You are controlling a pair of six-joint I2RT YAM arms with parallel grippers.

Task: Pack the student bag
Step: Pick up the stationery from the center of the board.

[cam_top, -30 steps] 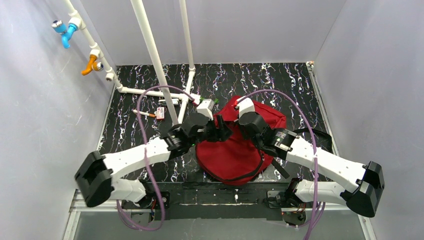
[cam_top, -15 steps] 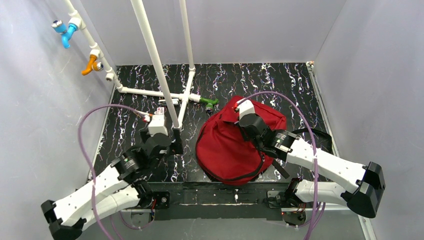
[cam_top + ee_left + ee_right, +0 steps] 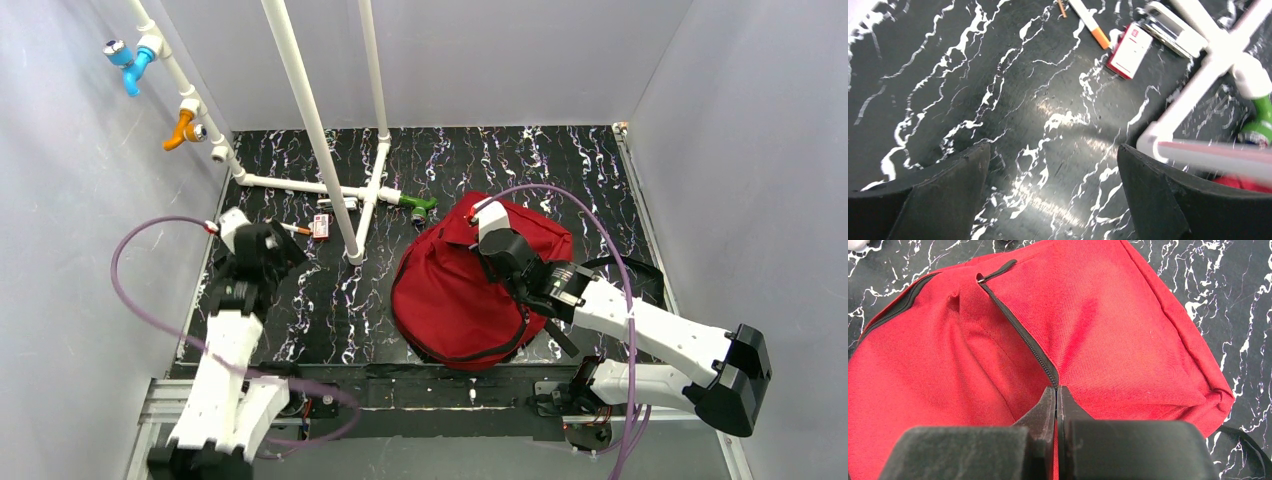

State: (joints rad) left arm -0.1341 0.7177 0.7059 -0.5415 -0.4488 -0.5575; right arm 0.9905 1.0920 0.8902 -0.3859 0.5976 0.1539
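The student bag, a big dark-red backpack, lies right of centre on the black marbled table, and its red fabric fills the right wrist view. My right gripper rests on its top. In the right wrist view that gripper is shut, its tips pinched together on the end of the bag's black zipper. Far from the bag, my left gripper hovers over the table's left side. Its jaws stand wide open with only bare table between them.
An orange-tipped pen, a small red-and-white box and a silver-white object lie just ahead of the left gripper. A white pipe frame stands mid-table with a green fitting. Black bag straps trail right.
My left arm has swung away from the bag to the left side of the table, and its jaws have opened wide. The right gripper stays shut on the zipper.
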